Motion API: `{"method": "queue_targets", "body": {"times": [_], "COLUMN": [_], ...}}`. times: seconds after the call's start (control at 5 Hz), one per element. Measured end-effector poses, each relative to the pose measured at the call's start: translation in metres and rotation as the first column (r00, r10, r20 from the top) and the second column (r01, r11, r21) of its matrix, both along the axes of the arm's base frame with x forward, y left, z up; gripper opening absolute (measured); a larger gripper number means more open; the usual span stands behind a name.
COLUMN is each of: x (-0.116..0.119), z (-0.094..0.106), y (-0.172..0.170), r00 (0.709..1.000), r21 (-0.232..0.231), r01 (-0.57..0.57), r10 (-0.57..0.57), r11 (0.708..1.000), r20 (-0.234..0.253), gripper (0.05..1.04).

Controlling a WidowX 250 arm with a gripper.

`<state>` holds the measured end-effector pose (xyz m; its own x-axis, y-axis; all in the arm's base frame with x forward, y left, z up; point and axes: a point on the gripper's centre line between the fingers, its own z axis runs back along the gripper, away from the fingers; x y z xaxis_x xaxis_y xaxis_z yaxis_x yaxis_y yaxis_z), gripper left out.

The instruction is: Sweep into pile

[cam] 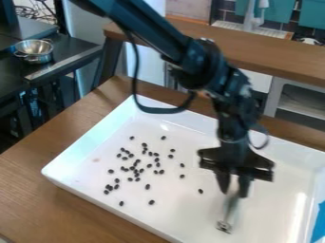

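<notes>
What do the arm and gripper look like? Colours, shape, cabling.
Black jointed robot arm, long straight link into a chunkier, knobbly wrist section. Thick black cable hangs off it in a wide loop; thinner dark cable makes a small loop by the wrist. Black two-finger gripper: wide, blocky crosspiece, two narrow fingers below. No markings I can make out.

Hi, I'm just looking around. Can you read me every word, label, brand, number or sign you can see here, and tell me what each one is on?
There is no text that I can read.
White tray: no writing that I can make out.
Gripper and metal-ended tool: too blurred to tell.
Metal bowl: too small to tell.
</notes>
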<state>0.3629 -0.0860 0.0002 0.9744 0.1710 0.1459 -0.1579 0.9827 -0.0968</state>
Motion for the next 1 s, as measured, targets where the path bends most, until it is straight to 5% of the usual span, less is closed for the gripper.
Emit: {"method": "queue_targets", "body": {"times": [1.0], "x": [-0.039], "z": [0.000], "y": [0.162], "r00": [0.997], "r21": [-0.018], "r01": [-0.079], "r10": [0.079], "r11": [0.997], "r20": [-0.003], "gripper": [0.318]}}
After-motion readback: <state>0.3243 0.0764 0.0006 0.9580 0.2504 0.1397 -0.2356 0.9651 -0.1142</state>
